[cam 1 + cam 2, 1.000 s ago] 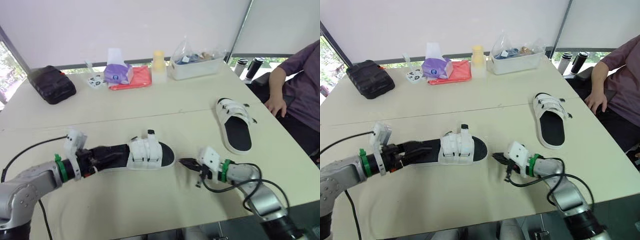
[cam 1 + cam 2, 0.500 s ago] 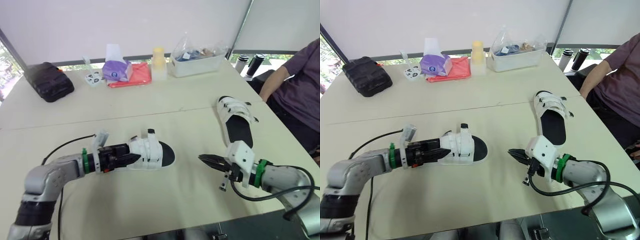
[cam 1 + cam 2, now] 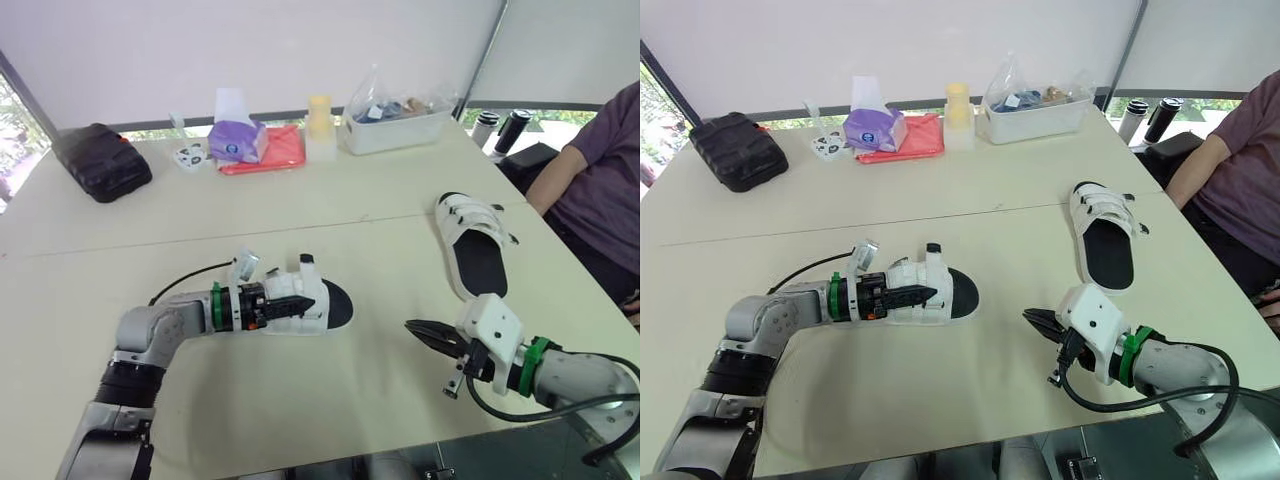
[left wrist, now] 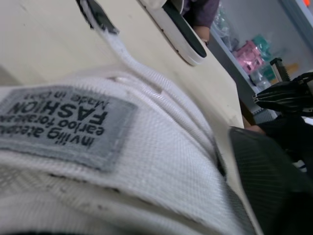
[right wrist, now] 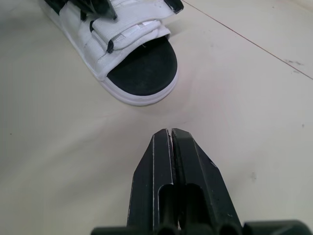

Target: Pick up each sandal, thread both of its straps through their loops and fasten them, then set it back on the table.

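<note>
Left gripper (image 3: 308,304) lies against the straps of the near sandal (image 3: 336,305) at the centre of the head view, but I cannot tell whether it grips them. Right gripper (image 5: 170,132), clenched on nothing, hovers over the table (image 3: 330,400) at lower right, pointing toward that sandal's toe. Second sandal (image 3: 475,262) lies flat at the frame's right, well apart, near a seated person (image 3: 600,190).
</note>
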Tool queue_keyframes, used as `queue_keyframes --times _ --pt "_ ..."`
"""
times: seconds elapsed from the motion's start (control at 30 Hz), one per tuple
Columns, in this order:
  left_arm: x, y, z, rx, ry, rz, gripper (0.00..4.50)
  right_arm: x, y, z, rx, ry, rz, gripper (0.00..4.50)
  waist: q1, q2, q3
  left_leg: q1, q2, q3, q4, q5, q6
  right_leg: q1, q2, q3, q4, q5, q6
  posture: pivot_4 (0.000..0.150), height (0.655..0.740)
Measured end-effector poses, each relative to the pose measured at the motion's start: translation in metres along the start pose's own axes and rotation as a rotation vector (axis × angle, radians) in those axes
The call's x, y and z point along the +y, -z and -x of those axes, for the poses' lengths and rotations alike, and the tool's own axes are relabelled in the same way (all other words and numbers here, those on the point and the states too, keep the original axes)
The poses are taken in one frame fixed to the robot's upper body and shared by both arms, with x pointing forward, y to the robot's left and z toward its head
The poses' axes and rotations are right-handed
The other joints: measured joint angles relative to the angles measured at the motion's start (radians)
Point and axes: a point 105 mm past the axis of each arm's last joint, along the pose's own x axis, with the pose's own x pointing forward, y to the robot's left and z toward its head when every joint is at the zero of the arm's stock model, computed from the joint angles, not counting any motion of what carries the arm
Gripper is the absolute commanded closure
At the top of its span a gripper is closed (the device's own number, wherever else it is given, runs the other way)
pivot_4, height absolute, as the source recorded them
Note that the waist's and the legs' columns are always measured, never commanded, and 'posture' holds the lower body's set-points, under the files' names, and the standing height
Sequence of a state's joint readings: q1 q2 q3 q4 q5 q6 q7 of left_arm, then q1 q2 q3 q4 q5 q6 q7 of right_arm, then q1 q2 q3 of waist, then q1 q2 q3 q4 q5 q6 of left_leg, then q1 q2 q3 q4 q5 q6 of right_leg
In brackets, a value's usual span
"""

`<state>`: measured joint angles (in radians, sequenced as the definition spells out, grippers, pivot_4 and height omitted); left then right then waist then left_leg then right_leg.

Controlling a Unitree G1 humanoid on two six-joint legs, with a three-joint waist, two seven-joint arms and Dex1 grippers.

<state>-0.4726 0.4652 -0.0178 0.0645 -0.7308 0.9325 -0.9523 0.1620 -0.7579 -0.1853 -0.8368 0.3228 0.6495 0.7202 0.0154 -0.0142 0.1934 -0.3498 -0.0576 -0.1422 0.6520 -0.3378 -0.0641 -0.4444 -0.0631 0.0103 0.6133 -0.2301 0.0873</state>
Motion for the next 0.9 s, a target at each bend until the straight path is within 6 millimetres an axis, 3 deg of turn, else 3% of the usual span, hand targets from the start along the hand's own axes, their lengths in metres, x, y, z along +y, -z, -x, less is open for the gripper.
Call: queue_keyframes --times 0.1,0.3,0.4,0.47,0.57,0.73,0.9 --pt "0.000 -0.001 -0.003 -0.007 -0.005 0.017 4.17 -0.001 -0.001 0.000 -0.002 0.003 0.001 4.50 0.000 0.000 0.000 0.000 0.000 0.000 0.001 0.000 0.000 0.000 0.000 0.000 0.000 0.001 0.001 0.150 0.7400" --pt "-0.005 -0.009 -0.022 -0.078 -0.035 0.048 4.17 -0.002 -0.002 -0.004 -0.014 0.007 0.001 4.50 0.000 0.000 0.000 -0.005 0.000 -0.001 0.010 -0.002 0.003 0.000 0.000 0.000 0.002 0.002 0.003 0.150 0.7400" --pt "0.005 -0.066 -0.041 -0.326 -0.188 -0.023 4.17 -0.006 -0.006 -0.010 -0.041 0.018 -0.006 4.50 0.022 -0.003 0.002 -0.006 0.000 0.001 0.015 -0.001 0.003 0.000 0.000 0.001 0.000 0.009 0.003 0.150 0.7400" --pt "0.007 -0.112 -0.042 -0.526 -0.287 -0.066 4.17 -0.006 -0.008 -0.014 -0.055 0.016 -0.012 4.50 0.025 -0.003 0.001 -0.005 -0.001 0.003 0.015 -0.001 0.002 0.001 0.000 0.002 0.000 0.010 0.004 0.150 0.7400" --pt "0.019 -0.146 -0.039 -0.722 -0.403 -0.019 4.17 -0.009 -0.009 -0.022 -0.070 0.016 -0.021 4.50 0.024 -0.003 0.001 -0.004 -0.001 0.006 0.015 -0.001 0.003 0.001 0.001 0.004 0.000 0.011 0.005 0.150 0.7400" --pt "0.076 -0.126 -0.044 -0.825 -0.665 0.157 4.17 -0.011 -0.010 -0.032 -0.093 0.012 -0.028 4.50 0.025 -0.004 0.001 -0.006 -0.004 0.006 0.015 -0.001 0.003 -0.001 0.002 0.004 0.000 0.011 0.005 0.150 0.7400" --pt "0.099 -0.110 -0.045 -0.893 -0.805 0.271 4.17 -0.010 -0.011 -0.039 -0.103 0.006 -0.028 4.50 0.025 -0.004 0.001 -0.007 -0.005 0.006 0.015 -0.002 0.004 -0.002 0.001 0.004 0.000 0.011 0.005 0.150 0.7400"
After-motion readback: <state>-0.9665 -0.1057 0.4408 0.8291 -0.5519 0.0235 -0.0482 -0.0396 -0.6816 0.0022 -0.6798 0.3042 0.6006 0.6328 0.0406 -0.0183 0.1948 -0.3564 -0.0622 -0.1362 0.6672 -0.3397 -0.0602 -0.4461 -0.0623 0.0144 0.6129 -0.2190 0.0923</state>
